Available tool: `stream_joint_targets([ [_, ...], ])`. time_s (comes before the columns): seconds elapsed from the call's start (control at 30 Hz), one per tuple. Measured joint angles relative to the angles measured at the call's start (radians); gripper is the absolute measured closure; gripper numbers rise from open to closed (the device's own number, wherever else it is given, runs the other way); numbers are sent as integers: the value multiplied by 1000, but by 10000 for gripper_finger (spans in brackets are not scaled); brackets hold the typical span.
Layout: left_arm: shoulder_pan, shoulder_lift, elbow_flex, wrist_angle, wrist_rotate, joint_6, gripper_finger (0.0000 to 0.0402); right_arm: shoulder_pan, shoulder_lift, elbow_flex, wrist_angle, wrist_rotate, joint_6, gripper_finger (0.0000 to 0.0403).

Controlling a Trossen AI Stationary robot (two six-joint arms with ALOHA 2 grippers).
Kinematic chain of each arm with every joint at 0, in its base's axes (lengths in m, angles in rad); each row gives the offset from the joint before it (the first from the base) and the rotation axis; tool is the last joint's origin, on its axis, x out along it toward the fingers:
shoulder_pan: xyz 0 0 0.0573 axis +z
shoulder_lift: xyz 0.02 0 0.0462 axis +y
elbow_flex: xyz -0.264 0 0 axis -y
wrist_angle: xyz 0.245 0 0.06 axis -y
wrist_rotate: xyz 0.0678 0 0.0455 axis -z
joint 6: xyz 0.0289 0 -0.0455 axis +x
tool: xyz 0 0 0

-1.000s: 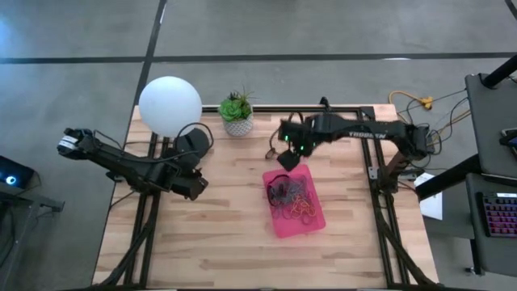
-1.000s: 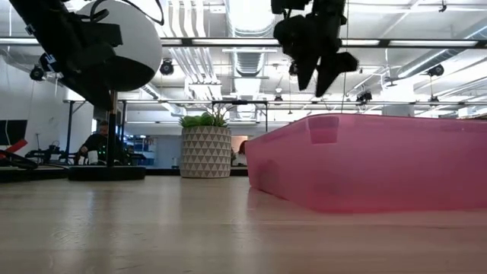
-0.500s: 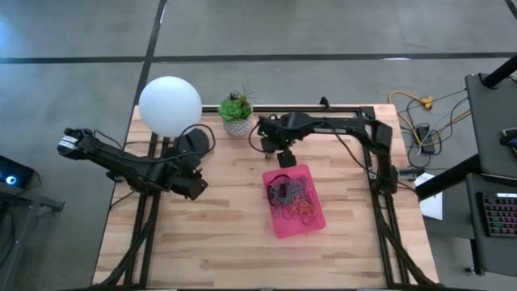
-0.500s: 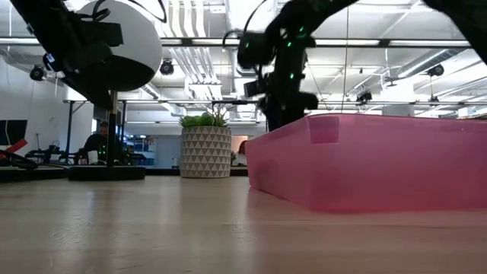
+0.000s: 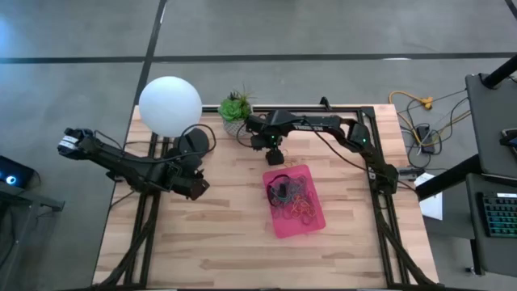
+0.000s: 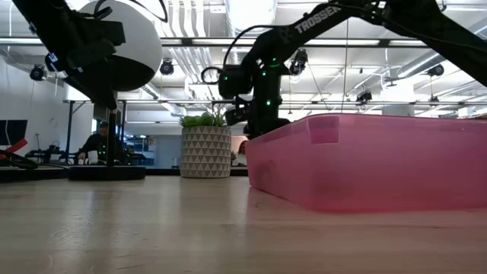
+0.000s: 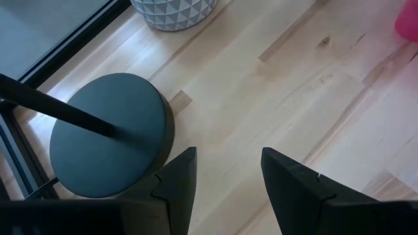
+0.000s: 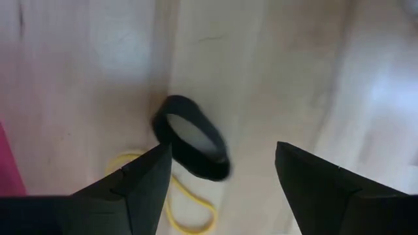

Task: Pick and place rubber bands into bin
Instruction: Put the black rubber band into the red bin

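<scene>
Rubber bands (image 8: 191,136), thin floppy loops, between parted right fingers (image 8: 140,186).

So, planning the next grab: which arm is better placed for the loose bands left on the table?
Right. Its open gripper hangs over a black rubber band and a yellow one, beside the pink bin; the left gripper waits far off.

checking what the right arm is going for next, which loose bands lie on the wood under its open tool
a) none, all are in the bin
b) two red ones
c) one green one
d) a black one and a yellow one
d: the right wrist view shows the right tool open above the bare wood, with a black band and a yellow band lying close together there, outside the pink bin.
</scene>
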Motion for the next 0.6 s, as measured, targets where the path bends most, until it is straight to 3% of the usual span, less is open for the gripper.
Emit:
stream_joint_targets([
  [0.33, 0, 4, -2, 1, -15, 0, 245, 37, 3, -73, 4, -1, 36, 137],
  [0.6, 0, 4, -3, 2, -15, 1, 245, 49, -1, -106, 17, 47, 76, 184],
])
